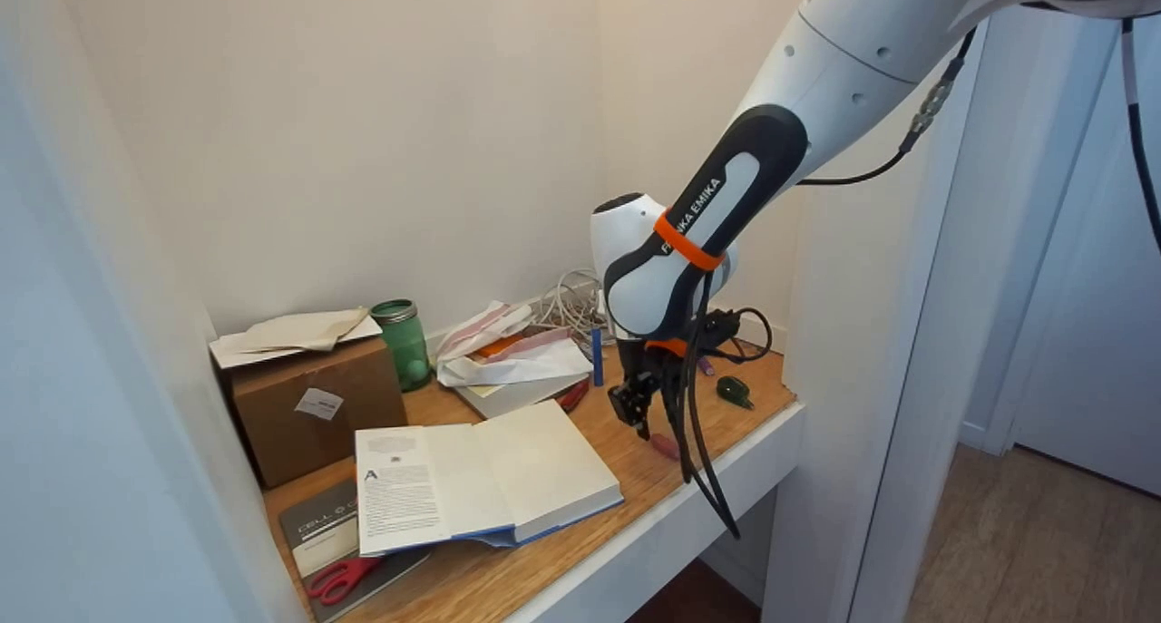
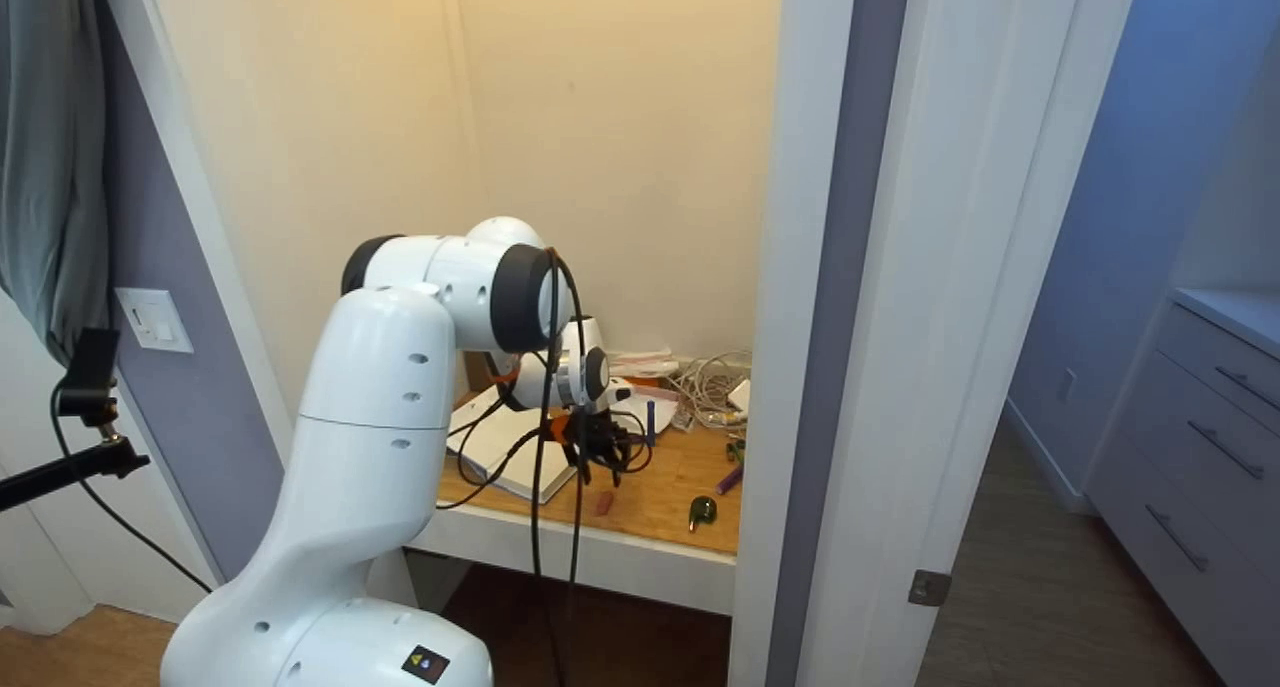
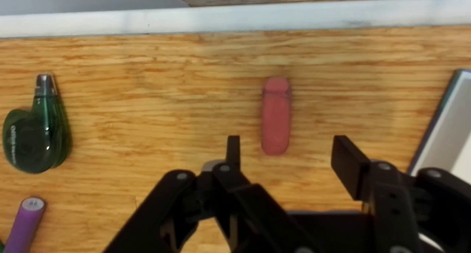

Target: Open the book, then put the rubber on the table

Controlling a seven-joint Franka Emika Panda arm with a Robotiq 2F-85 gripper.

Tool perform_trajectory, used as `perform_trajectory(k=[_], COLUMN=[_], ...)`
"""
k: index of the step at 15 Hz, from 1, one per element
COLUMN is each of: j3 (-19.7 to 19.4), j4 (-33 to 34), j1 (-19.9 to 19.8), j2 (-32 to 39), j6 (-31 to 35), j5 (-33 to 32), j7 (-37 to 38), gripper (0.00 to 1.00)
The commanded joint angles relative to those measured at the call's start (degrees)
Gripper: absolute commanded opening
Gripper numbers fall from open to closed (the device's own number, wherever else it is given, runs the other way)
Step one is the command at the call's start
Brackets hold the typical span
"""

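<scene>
The book (image 1: 544, 460) lies open on the table (image 1: 481, 582), white pages up, with blue cover showing under its front edge. Part of the book (image 2: 510, 447) shows behind the arm in an exterior view, and its edge (image 3: 445, 124) is at the right of the wrist view. The rubber (image 3: 276, 116), a reddish-pink block, lies on the wooden table near the white front edge. It also shows in both exterior views (image 1: 665, 446) (image 2: 604, 504). My gripper (image 3: 287, 139) is open and empty above the table. In the wrist view the rubber's near end appears between the fingertips, untouched.
A dark green lump (image 3: 36, 135) and a purple pen (image 3: 27, 223) lie beside the gripper. A blue marker (image 1: 597, 357) stands behind it. A cardboard box (image 1: 317, 405), green jar (image 1: 404, 346), plastic bag (image 1: 517, 355), cables (image 1: 571, 301) and red scissors (image 1: 336, 582) surround the book.
</scene>
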Motion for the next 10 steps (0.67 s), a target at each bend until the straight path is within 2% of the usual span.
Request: perform_trajectory(k=[1, 2, 4, 7, 10], j3=[2.4, 3.4, 5.5, 9.0, 10.6], j4=[-2.0, -1.9, -1.9, -1.0, -0.9], j1=[-0.7, -1.2, -2.1, -3.6, -4.1], j2=[-8.7, -10.9, -14.8, -19.8, -23.4], j6=[-4.2, -5.6, -8.0, -13.3, -16.2], j5=[2.0, 2.8, 5.1, 12.0, 16.8], j7=[-1.4, -2.4, -4.7, -10.5, -14.6], gripper=[0.96, 1.00, 1.00, 1.00, 1.00])
